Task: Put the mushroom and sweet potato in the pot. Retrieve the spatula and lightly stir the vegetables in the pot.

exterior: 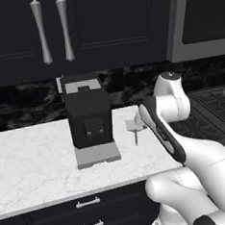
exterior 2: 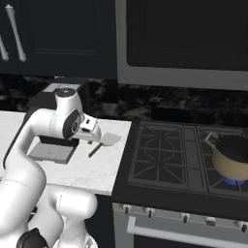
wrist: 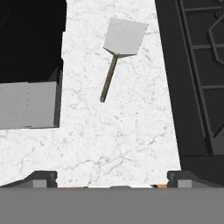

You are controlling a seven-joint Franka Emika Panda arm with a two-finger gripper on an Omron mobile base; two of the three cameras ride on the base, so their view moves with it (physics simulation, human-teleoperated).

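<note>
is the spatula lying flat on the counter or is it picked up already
Lying flat, not picked up. The spatula rests on the white marble counter between the coffee machine and the stove, nothing touching it.
</note>
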